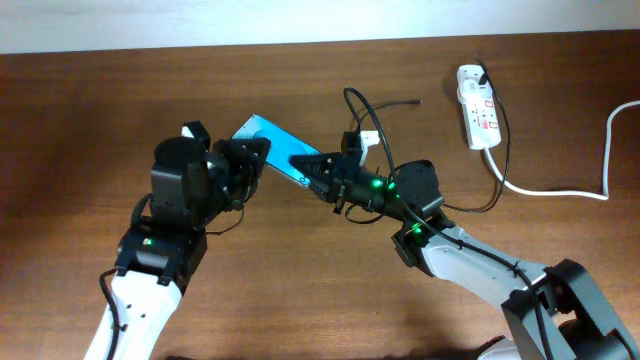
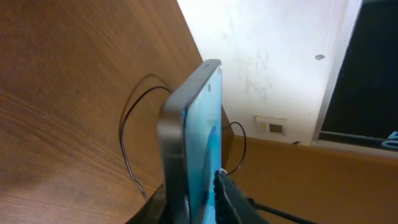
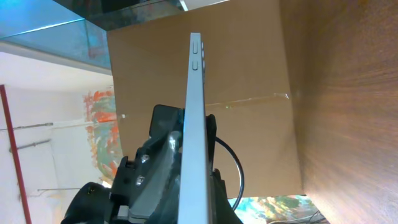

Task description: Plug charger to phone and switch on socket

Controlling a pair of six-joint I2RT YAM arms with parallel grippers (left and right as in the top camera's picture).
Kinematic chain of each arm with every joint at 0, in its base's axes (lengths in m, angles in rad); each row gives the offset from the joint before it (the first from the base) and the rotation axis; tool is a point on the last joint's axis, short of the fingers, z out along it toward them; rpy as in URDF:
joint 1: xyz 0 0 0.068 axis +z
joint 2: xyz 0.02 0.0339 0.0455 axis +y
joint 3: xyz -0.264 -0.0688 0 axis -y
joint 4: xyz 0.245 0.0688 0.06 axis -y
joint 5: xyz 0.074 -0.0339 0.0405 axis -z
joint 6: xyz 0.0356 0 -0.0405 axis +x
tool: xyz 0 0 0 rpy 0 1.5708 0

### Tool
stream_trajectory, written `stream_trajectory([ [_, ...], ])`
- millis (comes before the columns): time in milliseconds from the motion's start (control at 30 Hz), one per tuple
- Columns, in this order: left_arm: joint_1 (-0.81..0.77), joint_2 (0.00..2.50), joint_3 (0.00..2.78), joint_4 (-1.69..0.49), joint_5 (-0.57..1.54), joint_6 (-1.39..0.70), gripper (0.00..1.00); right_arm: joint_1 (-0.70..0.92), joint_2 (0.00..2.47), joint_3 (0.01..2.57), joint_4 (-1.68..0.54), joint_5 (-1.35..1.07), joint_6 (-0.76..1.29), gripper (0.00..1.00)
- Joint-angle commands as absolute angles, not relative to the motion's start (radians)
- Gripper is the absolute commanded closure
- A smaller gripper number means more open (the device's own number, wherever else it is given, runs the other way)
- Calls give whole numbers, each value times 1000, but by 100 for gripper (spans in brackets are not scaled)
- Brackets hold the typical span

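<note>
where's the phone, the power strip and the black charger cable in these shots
phone (image 1: pixel 272 138), overhead view, on the bare blue screen.
power strip (image 1: pixel 476 108), overhead view, on the middle of its white body.
charger cable (image 2: pixel 122 140), left wrist view, on the left side of the thin black loop.

The left arm reaches up from the lower left. The left end effector (image 1: pixel 250 160) is closing around the left end of the phone (image 1: pixel 271 138). The right arm stretches in from the lower right. The right end effector (image 1: pixel 318 175) grips the phone's right end.
</note>
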State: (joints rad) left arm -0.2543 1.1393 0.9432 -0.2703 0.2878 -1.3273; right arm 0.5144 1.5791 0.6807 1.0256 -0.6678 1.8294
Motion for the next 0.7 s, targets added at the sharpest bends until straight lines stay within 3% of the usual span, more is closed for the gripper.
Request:
stream_trajectory([
  [0, -257, 1147, 940, -262, 296, -1325, 81, 530, 1557, 695, 1033, -668, 1822, 96],
  [100, -257, 1147, 940, -262, 292, -1325, 79, 535, 1557, 695, 1033, -668, 1868, 96],
  [200, -257, 1147, 940, -262, 292, -1325, 89, 549, 1557, 695, 1033, -668, 1868, 96],
  [333, -257, 1147, 940, -262, 292, -1325, 92, 558, 1557, 695, 1034, -668, 1868, 96],
  [400, -257, 1147, 940, -262, 289, -1325, 100, 558, 1557, 695, 1033, -669, 1895, 96],
  [667, -257, 1147, 940, -263, 292, -1324, 100, 558, 1557, 695, 1025, -669, 1893, 90],
])
